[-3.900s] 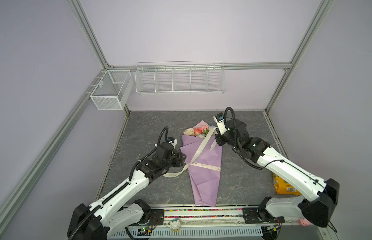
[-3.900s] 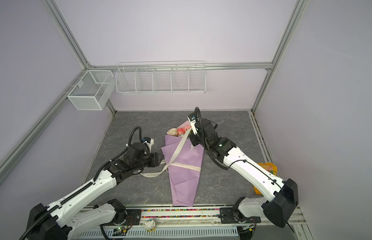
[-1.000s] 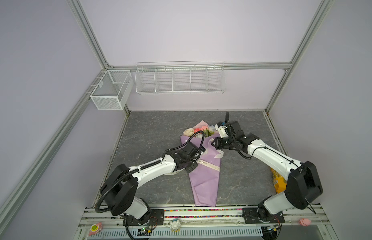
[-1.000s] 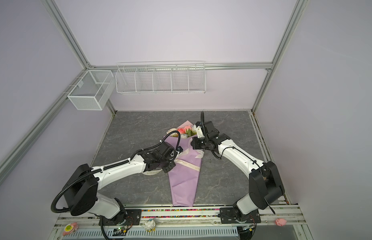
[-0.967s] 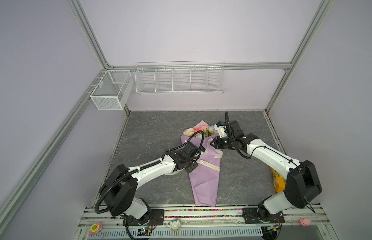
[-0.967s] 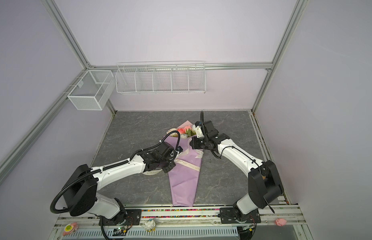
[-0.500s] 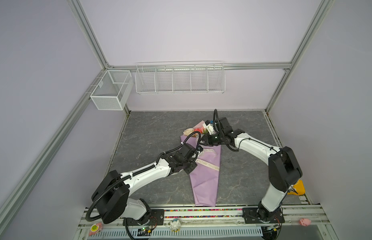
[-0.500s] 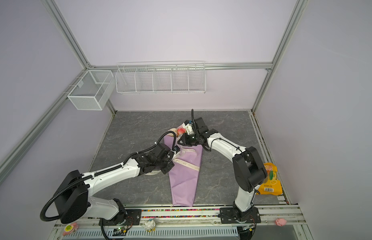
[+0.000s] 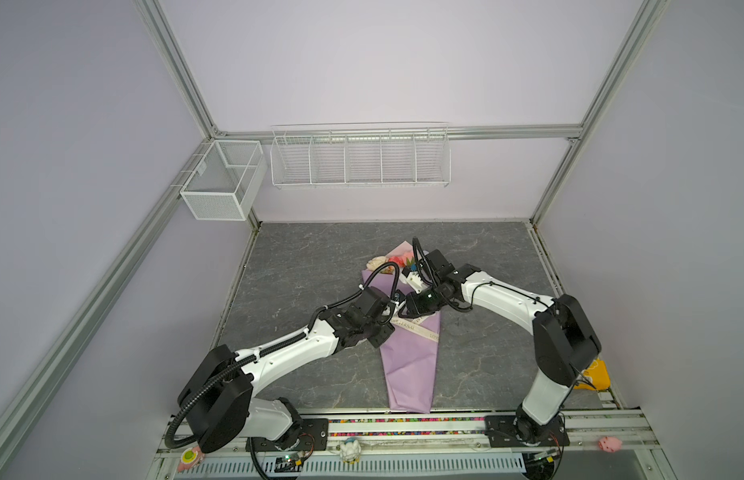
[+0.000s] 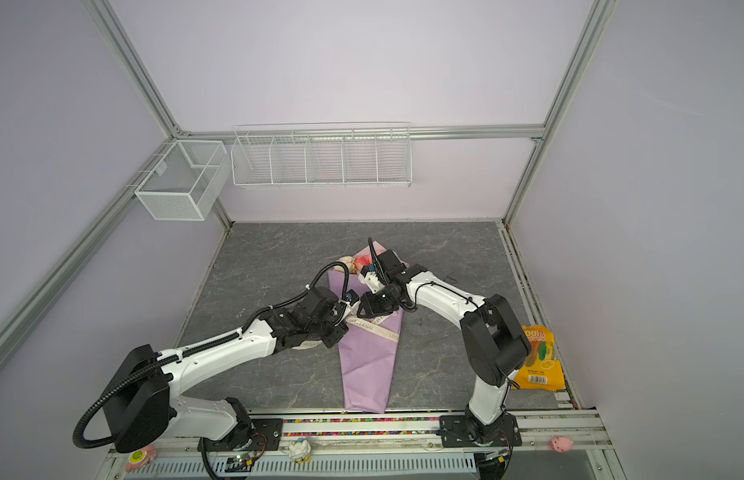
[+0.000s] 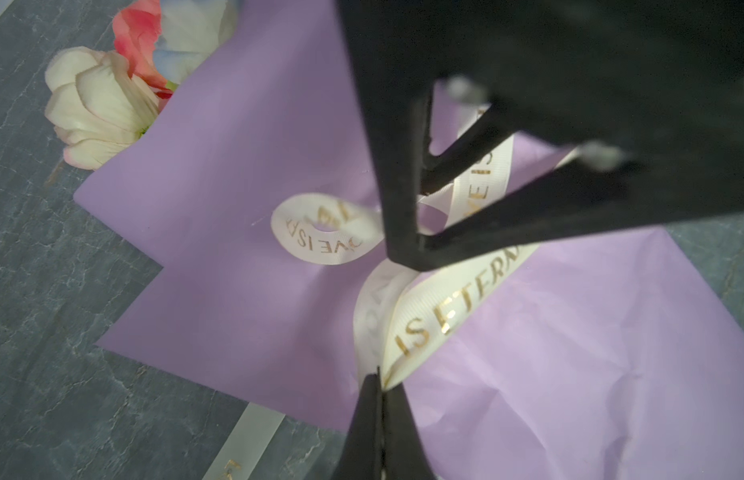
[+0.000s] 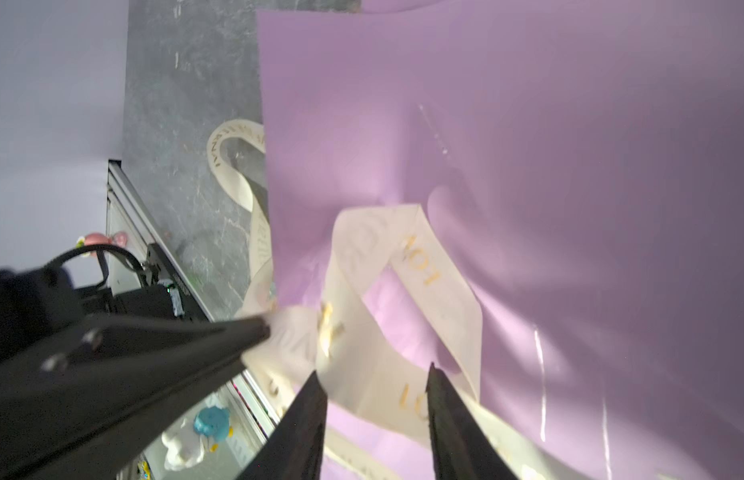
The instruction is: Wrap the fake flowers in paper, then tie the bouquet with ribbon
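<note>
The lilac-paper bouquet of fake flowers (image 9: 410,365) lies flat on the grey marbled table (image 9: 320,257) beneath the 2 claws. The black left gripper (image 11: 382,384) pinches the cream gold-lettered ribbon (image 11: 445,307). The black right gripper (image 12: 374,374) hangs spread over it.

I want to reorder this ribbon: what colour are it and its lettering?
Cream ribbon with gold capital lettering, clearest in the left wrist view.

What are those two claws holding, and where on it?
The left gripper pinches the cream ribbon at a fold; the right gripper stands open, gripping nothing.
</note>
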`<action>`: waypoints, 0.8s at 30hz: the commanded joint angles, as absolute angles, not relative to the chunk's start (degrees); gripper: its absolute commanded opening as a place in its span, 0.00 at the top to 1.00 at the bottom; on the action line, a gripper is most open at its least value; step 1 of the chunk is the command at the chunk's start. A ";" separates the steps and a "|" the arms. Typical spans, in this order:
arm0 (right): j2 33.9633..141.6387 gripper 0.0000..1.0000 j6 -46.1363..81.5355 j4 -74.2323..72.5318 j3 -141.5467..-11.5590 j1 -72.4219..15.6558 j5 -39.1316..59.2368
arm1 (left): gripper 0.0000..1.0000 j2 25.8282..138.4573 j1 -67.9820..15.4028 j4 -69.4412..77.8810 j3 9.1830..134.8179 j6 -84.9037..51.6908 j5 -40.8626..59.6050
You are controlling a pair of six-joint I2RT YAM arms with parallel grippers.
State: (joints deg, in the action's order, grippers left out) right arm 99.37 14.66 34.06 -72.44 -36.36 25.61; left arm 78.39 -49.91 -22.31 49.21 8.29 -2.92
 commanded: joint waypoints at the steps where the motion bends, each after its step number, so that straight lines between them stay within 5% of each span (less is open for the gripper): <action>1: 95.33 0.43 9.93 38.54 -70.67 -36.13 26.95 | 1.00 76.55 -50.17 -20.73 48.28 7.18 -2.01; 10: 85.32 0.41 11.35 34.77 -64.21 -36.09 13.99 | 1.00 76.85 -50.17 -21.51 48.90 5.72 -2.54; 18: 73.12 0.50 10.77 16.44 -46.06 -40.95 20.70 | 1.00 78.71 -50.15 -22.92 52.22 -1.33 -1.19; 24: 76.43 0.51 9.82 3.09 -39.15 -48.02 1.91 | 1.00 82.19 -50.16 -25.67 55.81 -3.03 -0.48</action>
State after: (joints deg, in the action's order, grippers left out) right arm 74.87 11.64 12.78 -41.78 -46.06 11.97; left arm 80.53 -49.91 -23.53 52.99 -0.69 -1.48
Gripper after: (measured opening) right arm 0.491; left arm 0.047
